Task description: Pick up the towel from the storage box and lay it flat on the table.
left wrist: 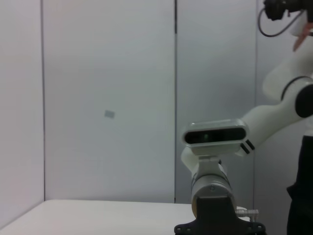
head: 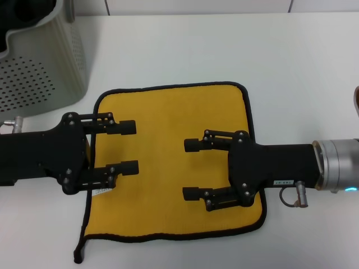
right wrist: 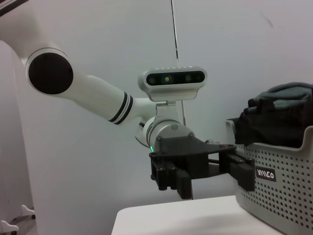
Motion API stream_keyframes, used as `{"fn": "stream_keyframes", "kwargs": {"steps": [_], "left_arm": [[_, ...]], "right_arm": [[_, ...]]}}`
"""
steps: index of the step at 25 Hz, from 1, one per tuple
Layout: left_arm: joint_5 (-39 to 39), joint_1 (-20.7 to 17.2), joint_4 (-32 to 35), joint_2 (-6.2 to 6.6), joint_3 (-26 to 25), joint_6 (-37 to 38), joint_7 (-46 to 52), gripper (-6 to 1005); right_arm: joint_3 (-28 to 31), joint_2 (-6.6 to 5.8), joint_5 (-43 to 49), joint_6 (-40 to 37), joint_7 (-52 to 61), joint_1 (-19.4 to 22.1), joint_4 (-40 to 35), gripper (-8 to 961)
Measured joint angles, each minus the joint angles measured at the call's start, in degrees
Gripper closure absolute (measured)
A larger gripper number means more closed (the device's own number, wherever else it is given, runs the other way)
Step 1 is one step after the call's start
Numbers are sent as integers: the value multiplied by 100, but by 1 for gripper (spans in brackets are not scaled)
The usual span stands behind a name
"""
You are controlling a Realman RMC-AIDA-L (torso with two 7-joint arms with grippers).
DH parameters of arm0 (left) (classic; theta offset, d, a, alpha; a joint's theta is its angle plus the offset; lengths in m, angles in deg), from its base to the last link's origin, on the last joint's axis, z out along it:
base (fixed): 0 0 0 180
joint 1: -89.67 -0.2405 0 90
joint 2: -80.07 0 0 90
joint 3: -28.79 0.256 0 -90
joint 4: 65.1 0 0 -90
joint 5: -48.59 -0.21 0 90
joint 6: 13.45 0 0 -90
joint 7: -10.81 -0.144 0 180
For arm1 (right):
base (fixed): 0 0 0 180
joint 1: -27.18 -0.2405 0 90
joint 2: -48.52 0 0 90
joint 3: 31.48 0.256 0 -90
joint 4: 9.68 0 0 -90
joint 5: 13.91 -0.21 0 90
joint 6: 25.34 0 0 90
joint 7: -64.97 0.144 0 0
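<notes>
The towel (head: 168,112) lies spread on the white table (head: 303,67), yellow face up, with black edging and a small white label (head: 102,191) at its left edge. Its near-left corner (head: 80,252) is slightly curled. My left gripper (head: 130,147) is open and empty over the towel's left part. My right gripper (head: 189,170) is open and empty over its middle, facing the left one. The light-grey perforated storage box (head: 39,61) stands at the far left of the table, apart from the towel.
The right wrist view shows the box (right wrist: 279,196) with a dark cloth heap (right wrist: 279,117) in it, and my left arm (right wrist: 98,100) beside it. The left wrist view shows my right arm's wrist (left wrist: 215,196) and the table (left wrist: 98,215).
</notes>
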State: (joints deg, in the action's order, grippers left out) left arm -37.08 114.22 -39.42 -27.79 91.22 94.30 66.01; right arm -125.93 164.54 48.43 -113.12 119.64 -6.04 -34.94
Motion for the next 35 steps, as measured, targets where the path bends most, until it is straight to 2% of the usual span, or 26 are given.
{"fn": "stream_keyframes", "kwargs": {"steps": [14,35], "left_arm": [[-97,-44,-26,-44,32,-194,479,377],[-105,-187,-55,-130,29,-483,602,377]], "right_arm": [[-4,7,-26,-37,-2,72,-31,132],[35,12,-22,9,-18,87,-45,132]]}}
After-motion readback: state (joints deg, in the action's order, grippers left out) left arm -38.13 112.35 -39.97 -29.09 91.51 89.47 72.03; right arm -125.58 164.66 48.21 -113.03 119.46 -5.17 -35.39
